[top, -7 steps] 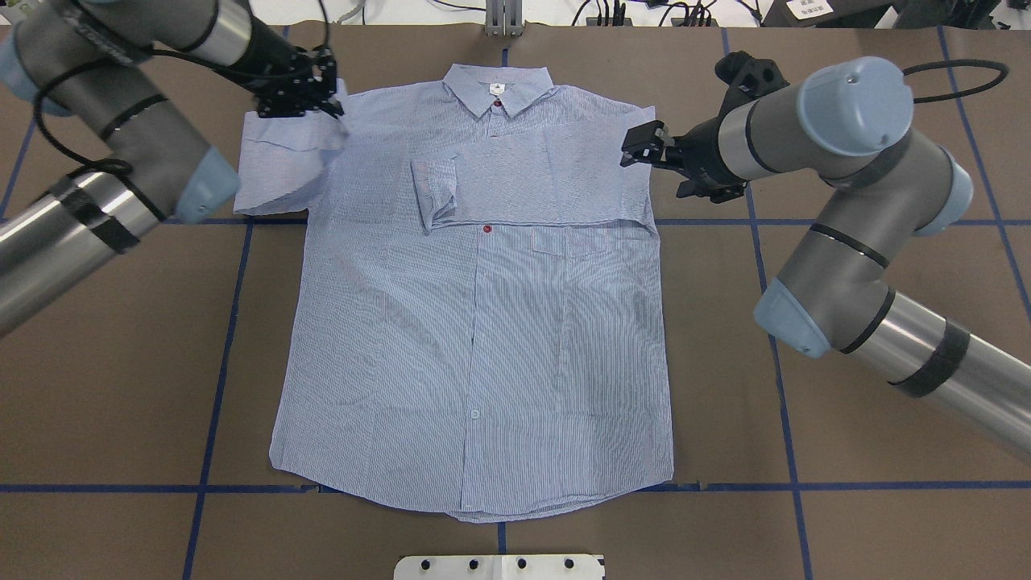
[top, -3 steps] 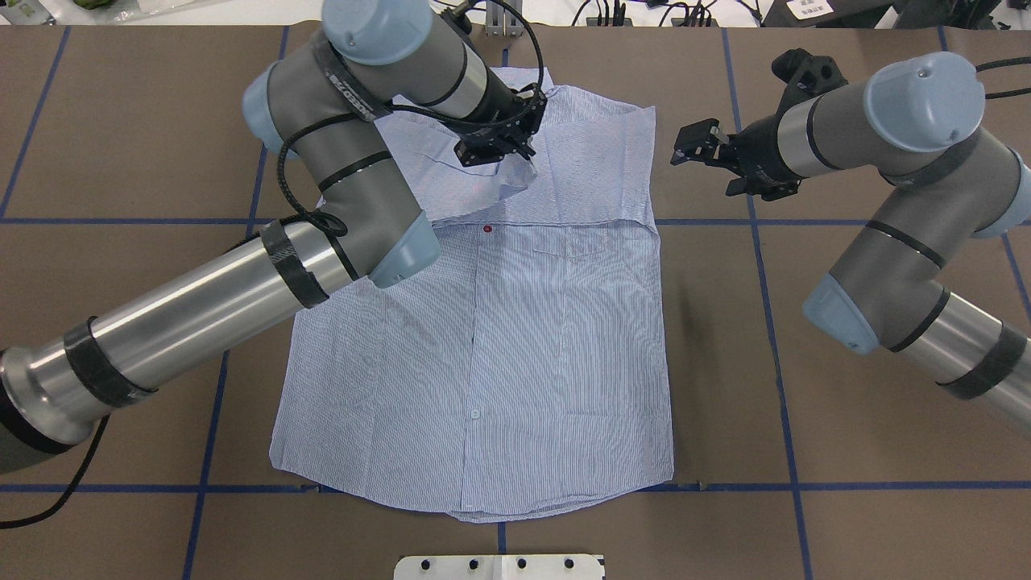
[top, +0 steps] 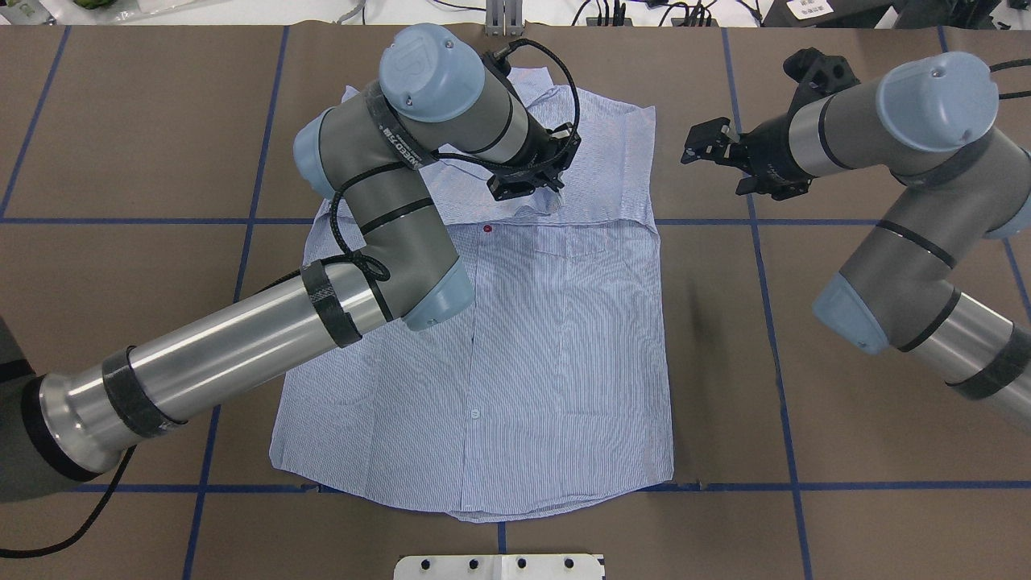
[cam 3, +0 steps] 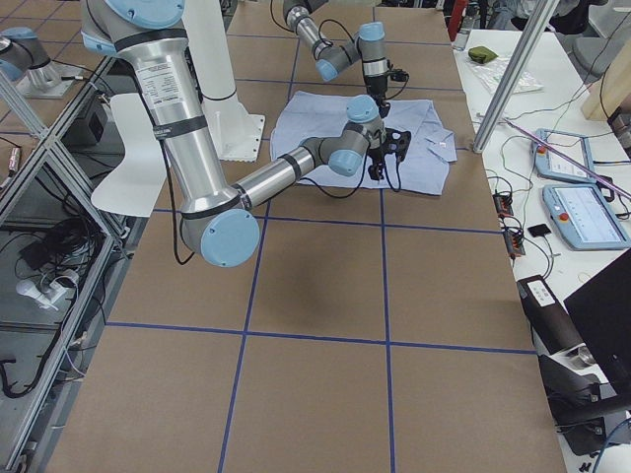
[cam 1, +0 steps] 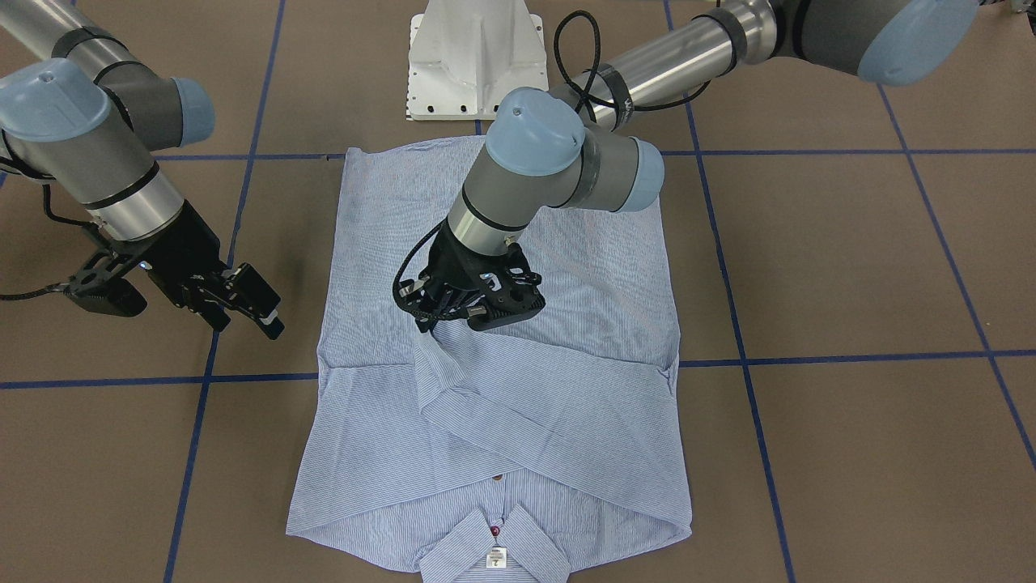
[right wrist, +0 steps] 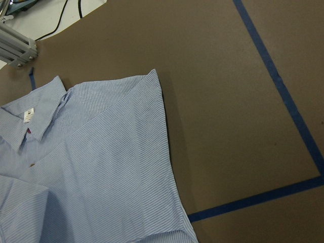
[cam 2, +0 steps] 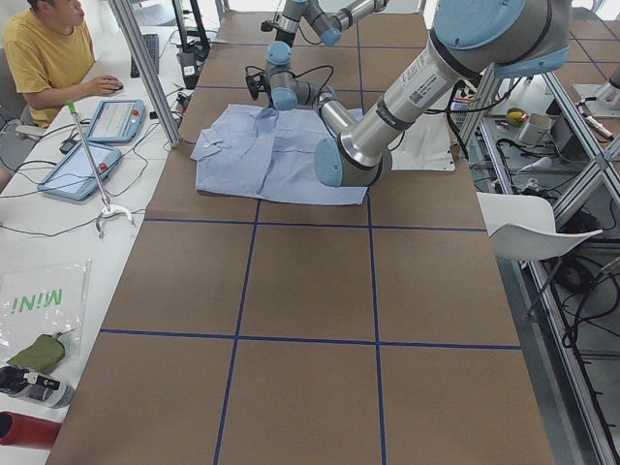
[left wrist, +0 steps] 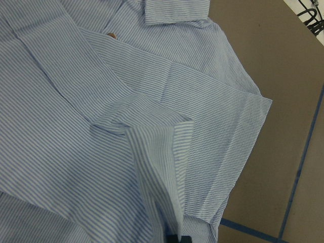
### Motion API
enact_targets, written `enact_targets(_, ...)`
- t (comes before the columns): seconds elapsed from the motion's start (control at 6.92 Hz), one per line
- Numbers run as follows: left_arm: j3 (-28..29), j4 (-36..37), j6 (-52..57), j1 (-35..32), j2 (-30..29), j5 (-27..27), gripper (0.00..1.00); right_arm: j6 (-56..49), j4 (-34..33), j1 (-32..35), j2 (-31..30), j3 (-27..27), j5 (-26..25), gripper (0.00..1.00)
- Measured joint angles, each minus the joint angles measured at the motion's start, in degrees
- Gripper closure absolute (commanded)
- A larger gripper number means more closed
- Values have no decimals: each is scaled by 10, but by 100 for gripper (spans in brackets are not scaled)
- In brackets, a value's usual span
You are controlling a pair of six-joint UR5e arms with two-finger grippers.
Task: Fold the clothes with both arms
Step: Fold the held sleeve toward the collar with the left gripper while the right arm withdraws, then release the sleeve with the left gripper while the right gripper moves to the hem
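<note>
Nearest the robot, the white base plate (top: 499, 566) is seen at the edge of the brown table (top: 846, 403), which is marked off by blue tape lines (top: 789, 419). Just beyond it, the shirt (top: 548, 354) is spread flat and face up in the middle of the table, with its hem laid along a tape line and its button placket run straight up the centre. The lower body is smooth and uncovered.

Further up, the left arm (top: 242, 338) is stretched across the shirt from the robot's left. A dark red button (top: 487, 229) and the chest pocket (top: 584, 242) are seen just below a folded edge that crosses the chest. Above that edge, a sleeve (cam 1: 486, 405) is drawn across the chest. Its cuff end is pinched between the fingers of the left gripper (top: 536, 192) and is lifted a little off the fabric beneath, so that a small peak is formed. In the left wrist view the striped cloth is seen gathered up toward the fingertips.

At about the same depth, off the shirt's edge on the robot's right, the right gripper (top: 701, 145) is held over bare table with its jaws spread, and nothing is gripped.

Farthest away, the collar (cam 1: 494, 546) is laid open, with the white neck label (cam 1: 495, 557) showing.
</note>
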Motion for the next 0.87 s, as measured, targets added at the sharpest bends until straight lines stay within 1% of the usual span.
enact_targets(0.29,-4,-17,-1,4,-1,4,1,2,0,0,-18,15,-4,0)
enact_targets(0.43,-18,-19,-3,4,1,3,1,7,0,-6,-24,23,-9,0)
enact_targets(0.58,-57,-16,-4,4,22,1,1,20,-1,-23,-27,31,-13,0)
enact_targets(0.72,-123,-15,-2,4,72,-1,1,62,-5,-60,-28,43,-30,0)
enact_targets(0.87,-191,-14,2,3,131,-2,1,120,-38,-112,-27,68,-62,2)
